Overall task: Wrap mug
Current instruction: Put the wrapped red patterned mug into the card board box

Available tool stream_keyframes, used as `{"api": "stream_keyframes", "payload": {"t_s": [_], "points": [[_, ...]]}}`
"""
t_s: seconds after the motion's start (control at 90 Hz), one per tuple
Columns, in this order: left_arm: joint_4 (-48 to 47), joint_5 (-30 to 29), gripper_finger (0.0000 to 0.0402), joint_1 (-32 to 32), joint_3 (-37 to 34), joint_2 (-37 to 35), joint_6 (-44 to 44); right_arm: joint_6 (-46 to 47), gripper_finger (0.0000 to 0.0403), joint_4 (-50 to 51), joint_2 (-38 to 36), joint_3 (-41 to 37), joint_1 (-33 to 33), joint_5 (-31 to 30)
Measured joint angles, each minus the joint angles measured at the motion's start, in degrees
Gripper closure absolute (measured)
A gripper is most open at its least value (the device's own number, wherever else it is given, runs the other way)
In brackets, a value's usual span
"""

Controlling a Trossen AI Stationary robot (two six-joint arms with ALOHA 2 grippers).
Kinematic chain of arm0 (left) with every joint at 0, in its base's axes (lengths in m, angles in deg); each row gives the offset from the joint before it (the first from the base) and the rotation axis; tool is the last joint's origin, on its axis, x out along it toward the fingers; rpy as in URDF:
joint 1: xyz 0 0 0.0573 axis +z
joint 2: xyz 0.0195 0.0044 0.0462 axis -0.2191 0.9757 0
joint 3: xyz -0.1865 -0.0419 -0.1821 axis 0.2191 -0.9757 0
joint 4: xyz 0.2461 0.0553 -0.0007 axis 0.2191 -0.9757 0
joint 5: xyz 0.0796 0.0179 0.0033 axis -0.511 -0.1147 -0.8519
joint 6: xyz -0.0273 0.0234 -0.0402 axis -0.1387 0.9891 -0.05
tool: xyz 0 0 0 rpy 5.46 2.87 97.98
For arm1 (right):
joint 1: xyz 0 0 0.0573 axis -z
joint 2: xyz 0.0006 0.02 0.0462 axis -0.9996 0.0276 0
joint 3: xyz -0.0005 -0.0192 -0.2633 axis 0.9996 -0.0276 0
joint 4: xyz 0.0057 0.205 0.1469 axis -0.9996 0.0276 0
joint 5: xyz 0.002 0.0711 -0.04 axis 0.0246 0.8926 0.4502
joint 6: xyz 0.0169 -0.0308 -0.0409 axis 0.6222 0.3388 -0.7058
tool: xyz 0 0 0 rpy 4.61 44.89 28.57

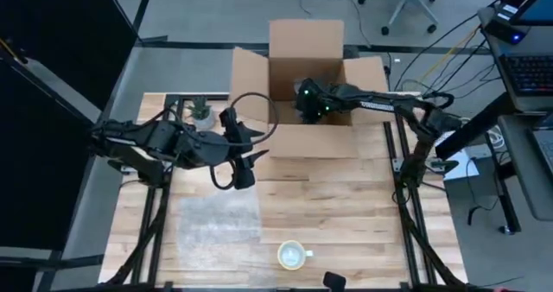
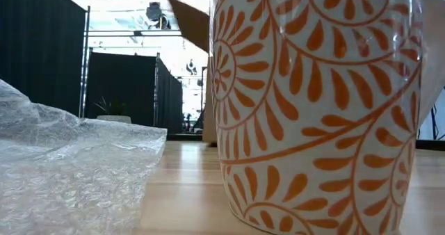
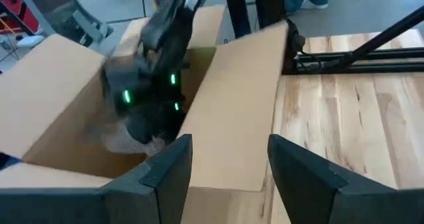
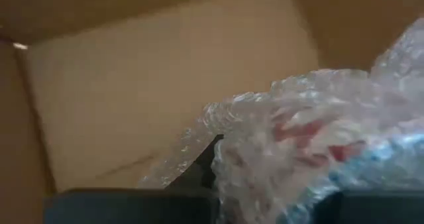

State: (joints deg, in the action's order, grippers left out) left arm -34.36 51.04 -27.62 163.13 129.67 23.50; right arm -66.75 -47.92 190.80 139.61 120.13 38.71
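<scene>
Mug (image 1: 293, 256), orange leaf pattern: upright on the bench (image 1: 346, 206) near its front edge, beside a bubble-wrap sheet (image 1: 218, 223). Right gripper (image 1: 309, 102): inside the cardboard box (image 1: 307, 46), against a bubble-wrapped bundle (image 4: 318, 144); grip state cannot be told. Left gripper (image 1: 246, 158): jaws apart, empty, above the bench near the box.

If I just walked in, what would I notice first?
Probably the big cardboard box at the table's far edge, with the right gripper reaching down inside it beside a bubble-wrapped bundle. Next, the orange-patterned mug standing at the near edge, beside a sheet of bubble wrap. The left gripper hangs open over the table's middle.
</scene>
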Motion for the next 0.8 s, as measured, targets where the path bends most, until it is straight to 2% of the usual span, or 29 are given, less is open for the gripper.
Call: {"api": "stream_keyframes", "payload": {"t_s": [0.133, 0.356, 0.533, 0.656, 0.8], "points": [[0.0, 0.0, 0.0215, 0.3, 0.0, 0.3, 0.2, 0.1, 0.0381, -0.1, 1.9, 0.8, 1.0, 2.1], [0.0, 0.1, 0.0215, 0.4, 0.0, 0.3, 0.3, -0.4, 0.0373, -0.6, 3.8, 0.6, 0.8, 1.7], [0.0, 0.2, 0.0215, 0.7, 0.0, 0.3, 0.2, 3.5, 0.0361, -1.2, 3.9, 0.6, 1.0, 1.5], [0.0, 0.2, 0.0215, 0.7, 0.0, 0.3, 0.3, 5.1, 0.0329, -1.4, 4.0, 0.6, 1.0, 1.5], [-0.1, 0.2, 0.0215, 0.7, 0.0, 0.3, 0.3, 5.4, 0.0267, -1.9, 4.0, 0.6, 0.9, 1.6]]}}
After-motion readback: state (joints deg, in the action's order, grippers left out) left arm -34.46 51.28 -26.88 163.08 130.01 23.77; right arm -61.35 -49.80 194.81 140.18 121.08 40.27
